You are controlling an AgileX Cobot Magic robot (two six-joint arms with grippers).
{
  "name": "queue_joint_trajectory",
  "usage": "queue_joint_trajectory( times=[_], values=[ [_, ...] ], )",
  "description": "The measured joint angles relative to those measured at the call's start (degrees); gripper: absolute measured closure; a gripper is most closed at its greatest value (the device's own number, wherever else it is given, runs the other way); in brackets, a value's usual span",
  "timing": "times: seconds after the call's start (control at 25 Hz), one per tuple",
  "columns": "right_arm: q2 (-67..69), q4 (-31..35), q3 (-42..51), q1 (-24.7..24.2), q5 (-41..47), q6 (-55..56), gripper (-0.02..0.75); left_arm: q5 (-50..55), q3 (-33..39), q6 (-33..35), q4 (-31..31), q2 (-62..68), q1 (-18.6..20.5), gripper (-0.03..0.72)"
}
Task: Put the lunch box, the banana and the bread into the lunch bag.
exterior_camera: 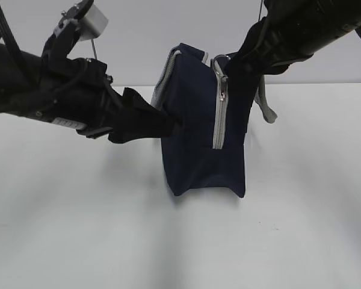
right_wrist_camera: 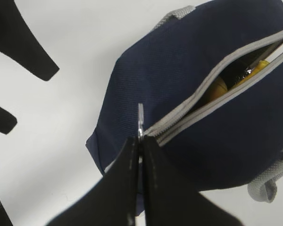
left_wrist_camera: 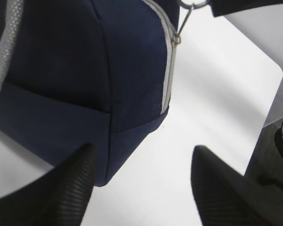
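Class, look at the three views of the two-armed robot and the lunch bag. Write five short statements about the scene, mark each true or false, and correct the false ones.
1. The lunch bag stands upright on the table. True.
2. The right gripper is wide open. False: it is shut on the zipper pull.
3. The zipper is fully closed. False: a gap shows something yellow inside.
4. The left gripper has its fingers apart. True.
5. The bag is red. False: it is navy blue.
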Motion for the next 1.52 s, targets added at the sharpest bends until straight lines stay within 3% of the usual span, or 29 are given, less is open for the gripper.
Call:
queue_joint_trajectory(
  times=[0.24, 0.44, 0.72, 1.52],
  values=[
    [0.0, 0.0, 0.0, 0.0, 0.4, 0.0, 0.754, -2.1, 5.3, 26.8, -22.8, 0.0, 0.0, 0.241],
    [0.0, 0.0, 0.0, 0.0, 1.3, 0.0, 0.754, -0.3, 5.5, 37.9, -34.2, 2.5, -0.1, 0.241],
    [0.0, 0.0, 0.0, 0.0, 3.1, 0.4, 0.754, 3.4, 5.5, 41.3, -34.2, 7.9, -0.1, 0.241],
    [0.6, 0.0, 0.0, 0.0, 3.7, 1.0, 0.754, 6.2, 1.7, 42.1, -34.2, 11.1, -0.2, 0.243]
  ],
)
